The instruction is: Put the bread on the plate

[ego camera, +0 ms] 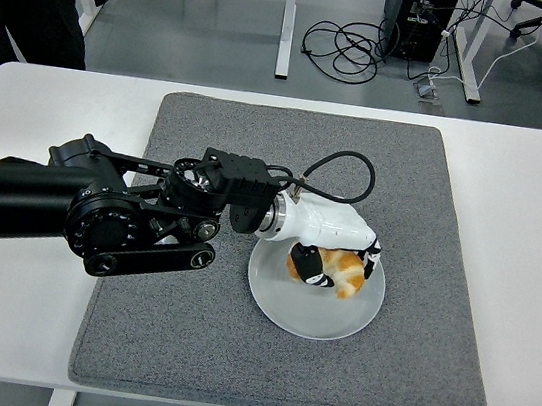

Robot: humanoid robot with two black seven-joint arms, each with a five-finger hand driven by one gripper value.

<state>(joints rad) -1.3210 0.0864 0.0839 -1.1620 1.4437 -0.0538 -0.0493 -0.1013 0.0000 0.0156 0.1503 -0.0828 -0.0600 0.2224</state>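
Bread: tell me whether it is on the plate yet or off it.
Over the plate, inside its rim, with the left hand curled around the bread. Whether the bread touches the plate, cannot tell.

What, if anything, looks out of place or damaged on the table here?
Nothing stands out. The left hand holds the golden-brown bread roll over the round pale grey plate, which lies flat on the grey felt mat. No spills or damage.

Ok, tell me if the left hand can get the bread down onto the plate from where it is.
Probably yes. The left hand holds the bread right over the plate, low, and nothing else lies on the plate. Whether the bread already touches it, I cannot tell.
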